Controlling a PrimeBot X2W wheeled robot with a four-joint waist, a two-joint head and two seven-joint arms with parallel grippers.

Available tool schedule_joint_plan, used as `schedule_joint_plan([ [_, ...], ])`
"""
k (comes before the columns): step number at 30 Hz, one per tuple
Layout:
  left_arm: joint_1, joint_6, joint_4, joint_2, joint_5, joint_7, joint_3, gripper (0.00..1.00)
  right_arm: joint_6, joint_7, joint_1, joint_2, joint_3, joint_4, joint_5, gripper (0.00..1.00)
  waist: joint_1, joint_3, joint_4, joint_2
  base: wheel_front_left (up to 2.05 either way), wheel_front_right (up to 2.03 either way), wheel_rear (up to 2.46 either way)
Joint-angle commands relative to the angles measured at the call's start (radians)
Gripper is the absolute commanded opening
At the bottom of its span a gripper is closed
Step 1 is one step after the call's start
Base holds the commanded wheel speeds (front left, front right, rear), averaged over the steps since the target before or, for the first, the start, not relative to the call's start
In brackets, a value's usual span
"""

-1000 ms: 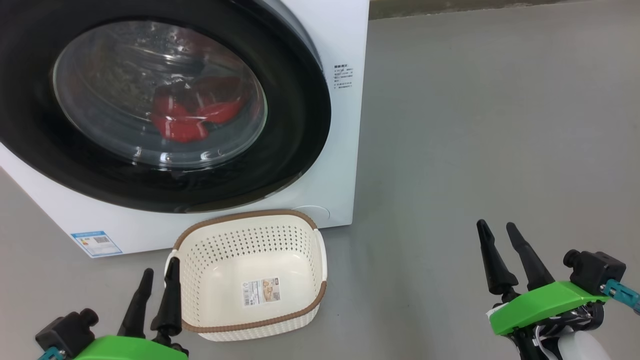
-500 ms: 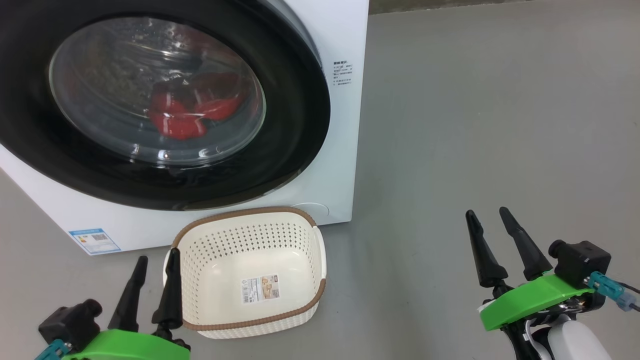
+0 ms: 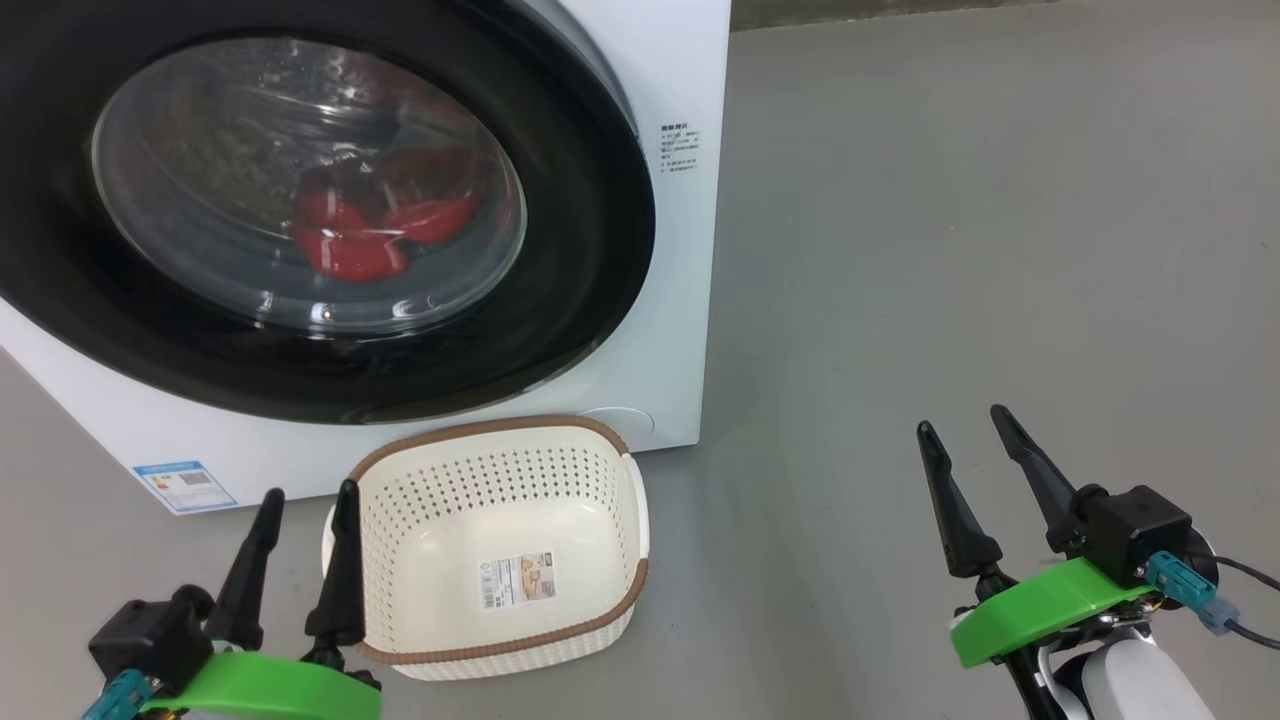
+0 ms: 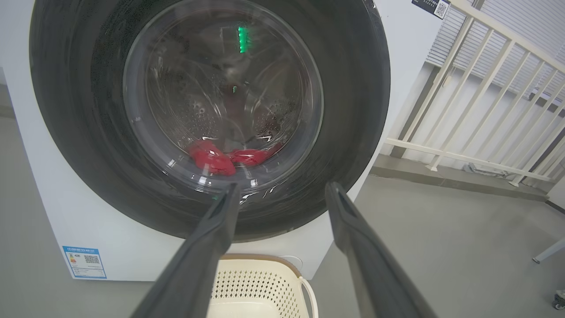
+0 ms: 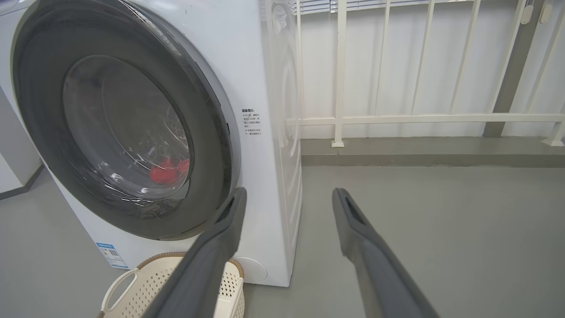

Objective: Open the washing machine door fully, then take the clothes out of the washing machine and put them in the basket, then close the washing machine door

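In the head view, the big white boxy front-loading washing machine (image 3: 680,300) stands on the grey floor (image 3: 950,200), its large round black-rimmed glass door (image 3: 580,250) shut over bright red clothes (image 3: 370,225). The small cream-white perforated plastic basket (image 3: 500,430) with a brown rim sits just in front, with the left gripper (image 3: 310,491) beside it and the right gripper (image 3: 962,420) well apart, both with fingers spread wide and free. The left wrist view looks between wide fingers at the door glass, the clothes low behind it and the basket below. The right wrist view shows spread fingers toward the machine's right front corner, with a white railing (image 5: 340,88) beyond.

Red clothes (image 3: 350,235) behind apparently closed door (image 3: 585,250)
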Motion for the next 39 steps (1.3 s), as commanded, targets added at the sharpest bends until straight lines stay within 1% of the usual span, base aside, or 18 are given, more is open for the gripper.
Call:
schedule_joint_plan([
  [1, -0.046, -0.006, -0.028, 0.018, 0.036, -0.015, 0.033, 1.0, 0.0, -0.015, -0.055, -0.008, 0.022, -0.031, -0.038, 1.0, -0.0001, 0.001, 0.0, 0.0, 0.0, 0.0, 0.0],
  [12, -0.06, -0.007, -0.015, 0.02, 0.168, -0.05, 0.039, 1.0, 0.0, -0.051, -0.065, -0.005, 0.003, -0.029, -0.191, 1.0, -0.0001, 0.001, -0.004, 0.0, 0.0, 0.0, 0.0],
  [30, -0.045, -0.007, -0.006, 0.012, 0.173, -0.051, 0.031, 1.0, 0.0, -0.051, -0.041, -0.002, -0.016, -0.019, -0.192, 1.0, -0.0001, -0.022, 0.011, 0.0, 0.0, 0.0, 0.0],
  [31, -0.045, -0.007, -0.006, 0.012, 0.174, -0.051, 0.031, 1.0, 0.0, -0.051, -0.041, -0.003, -0.018, -0.017, -0.191, 0.81, -0.0001, -0.022, 0.013, 0.0, 0.0, 0.0, 0.0],
  [32, -0.044, -0.007, -0.006, 0.012, 0.174, -0.051, 0.03, 1.0, 0.0, -0.051, -0.041, -0.003, -0.02, -0.014, -0.189, 0.49, -0.0001, -0.021, 0.015, 0.0, 0.0, 0.0, 0.0],
  [34, -0.044, -0.007, -0.009, 0.011, 0.175, -0.051, 0.027, 1.0, 0.0, -0.051, -0.046, -0.004, -0.022, -0.01, -0.18, 0.31, -0.0001, -0.015, 0.019, 0.0, 0.0, 0.0, 0.0],
  [35, -0.046, -0.007, -0.011, 0.011, 0.175, -0.051, 0.025, 1.0, 0.0, -0.051, -0.051, -0.003, -0.023, -0.008, -0.171, 0.18, -0.0001, -0.009, 0.022, 0.0, 0.0, 0.0, 0.0],
  [36, -0.049, -0.007, -0.01, 0.011, 0.173, -0.051, 0.024, 1.0, 0.0, -0.051, -0.057, -0.003, -0.021, -0.007, -0.157, 0.0, -0.0001, -0.004, 0.025, 0.0, 0.0, 0.0, 0.0],
  [39, -0.059, -0.007, -0.01, 0.011, 0.169, -0.051, 0.02, 1.0, 0.0, -0.051, -0.077, -0.001, -0.027, -0.002, -0.06, 0.0, -0.0001, 0.014, 0.035, 0.0, 0.0, 0.0, 0.0],
])
